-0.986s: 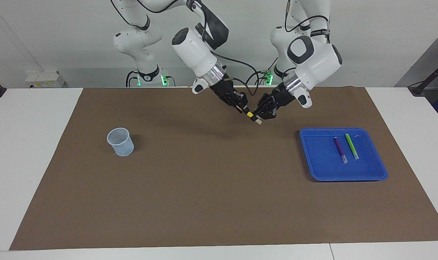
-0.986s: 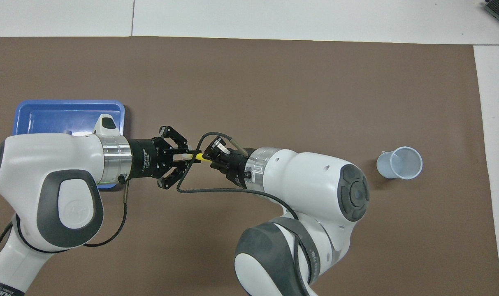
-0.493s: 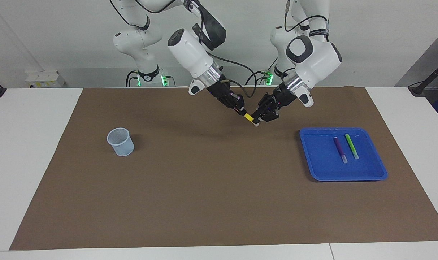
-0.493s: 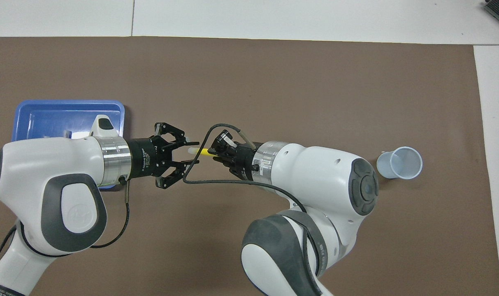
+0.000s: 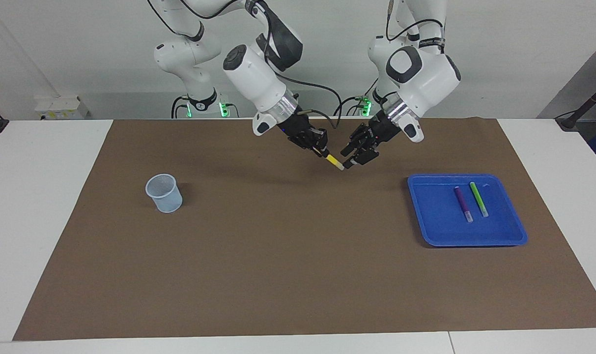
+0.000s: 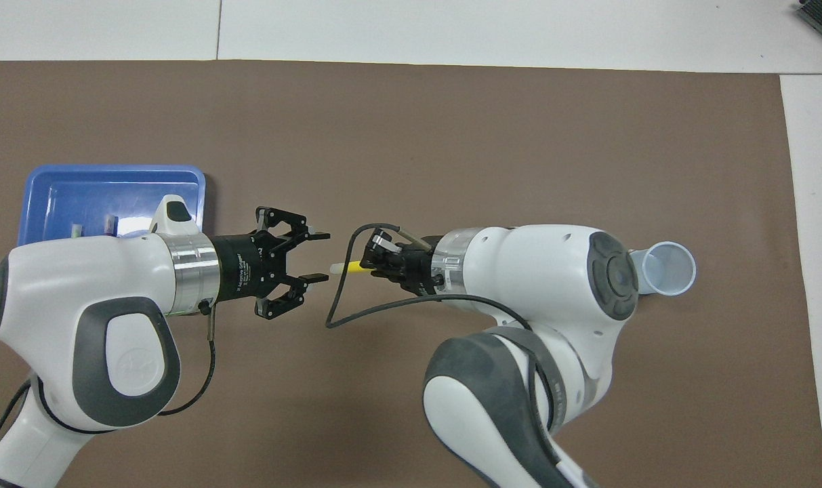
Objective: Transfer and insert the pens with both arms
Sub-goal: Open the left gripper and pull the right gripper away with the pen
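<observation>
Holding yellow pen [image 5: 334, 161] in closed right fingers [image 5: 320, 148] | left fingers [image 6: 320, 236] open, empty, just beside pen tip

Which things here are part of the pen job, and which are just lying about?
Job: yellow pen in the right gripper; open left gripper; purple pen and green pen in the tray; cup.
Lying about: brown mat.

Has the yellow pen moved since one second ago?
Yes. Held by the right hand, the yellow pen has shifted away from the blue tray, toward the cup, clear of the open left hand.
</observation>
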You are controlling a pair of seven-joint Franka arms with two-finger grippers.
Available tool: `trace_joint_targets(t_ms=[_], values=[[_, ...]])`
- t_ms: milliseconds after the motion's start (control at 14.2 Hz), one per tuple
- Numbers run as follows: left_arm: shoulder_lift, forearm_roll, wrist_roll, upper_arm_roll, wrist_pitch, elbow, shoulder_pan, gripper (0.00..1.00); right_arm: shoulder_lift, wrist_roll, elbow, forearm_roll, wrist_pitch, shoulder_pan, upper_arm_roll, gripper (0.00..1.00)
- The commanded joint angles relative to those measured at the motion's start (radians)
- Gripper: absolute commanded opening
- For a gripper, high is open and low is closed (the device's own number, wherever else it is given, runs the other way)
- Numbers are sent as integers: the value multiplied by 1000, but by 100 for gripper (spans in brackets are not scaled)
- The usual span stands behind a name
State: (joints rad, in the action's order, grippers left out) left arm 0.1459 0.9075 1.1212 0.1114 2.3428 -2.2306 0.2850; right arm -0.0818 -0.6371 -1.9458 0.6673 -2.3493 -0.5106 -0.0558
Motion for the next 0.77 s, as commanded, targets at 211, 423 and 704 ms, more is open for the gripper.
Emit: trace_joint_targets(t_ms=[211, 423, 704], values=[[47, -120, -332, -18, -152, -35, -69, 54, 62, 369, 13, -266, 321, 153, -2, 0], [47, -275, -545, -19, -235, -29, -133, 53, 76, 641, 50, -522, 484, 224, -4, 0], [46, -563, -753, -21, -279, -14, -185, 51, 80, 1073, 59, -786, 516, 316, -2, 0]])
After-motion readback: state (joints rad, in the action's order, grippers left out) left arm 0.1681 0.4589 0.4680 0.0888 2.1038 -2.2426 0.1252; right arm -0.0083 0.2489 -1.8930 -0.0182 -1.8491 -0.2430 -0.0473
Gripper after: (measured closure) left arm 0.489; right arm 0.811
